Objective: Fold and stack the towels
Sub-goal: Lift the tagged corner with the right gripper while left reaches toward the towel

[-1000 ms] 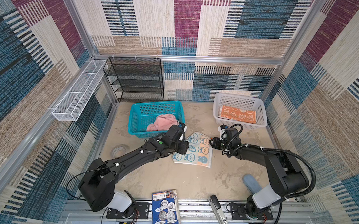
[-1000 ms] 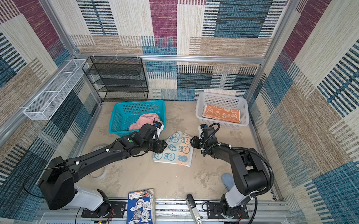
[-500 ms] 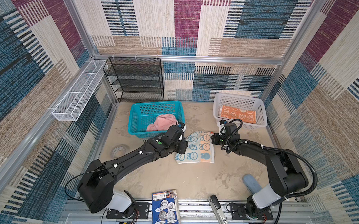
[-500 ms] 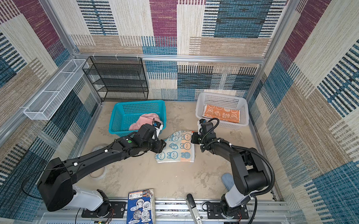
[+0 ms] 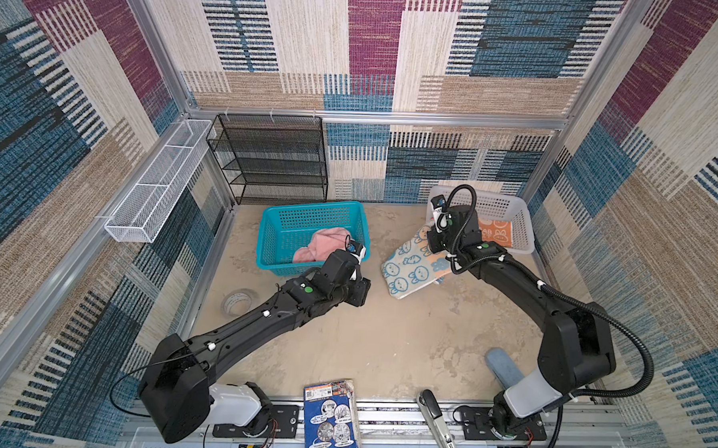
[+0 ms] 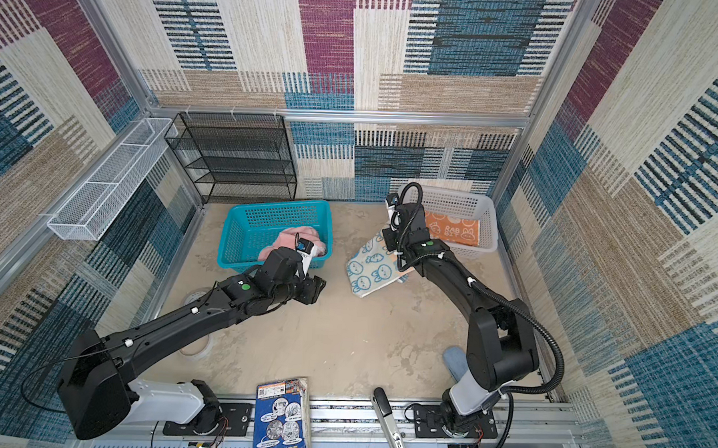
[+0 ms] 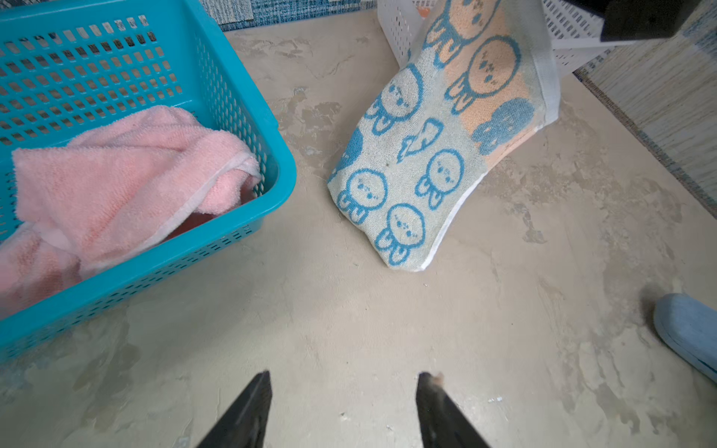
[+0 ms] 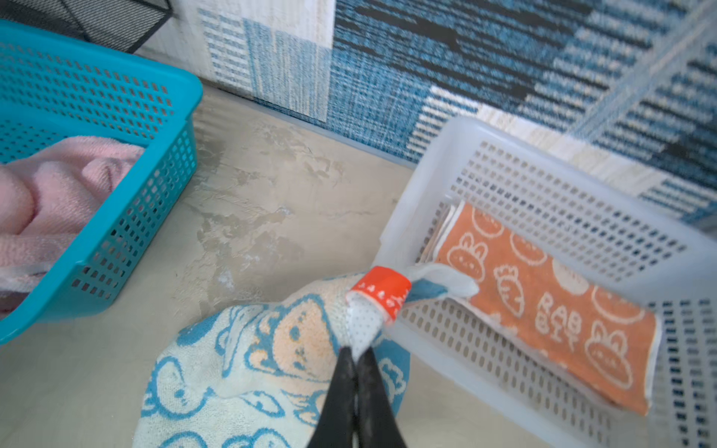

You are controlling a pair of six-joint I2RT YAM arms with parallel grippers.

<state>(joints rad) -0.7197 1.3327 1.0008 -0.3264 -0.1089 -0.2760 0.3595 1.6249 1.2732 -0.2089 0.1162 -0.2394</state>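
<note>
The right tool is pinched tight on one corner of the blue towel, right by its red tag. That corner is up in the air, just beside the near left corner of the white basket. The rest of the blue towel hangs down on a slant. Its low end looks to touch the desk, between the two baskets.

The orange towel lies folded flat inside the white basket, on the far right. The pink towel sits in a crumpled heap in the teal basket, on the near side of it.

The left tool is about half open and has nothing in it. It hangs over bare desk, just by the near right corner of the teal basket and apart from the blue towel. A roll of tape lies on the desk to the left of the left arm
</note>
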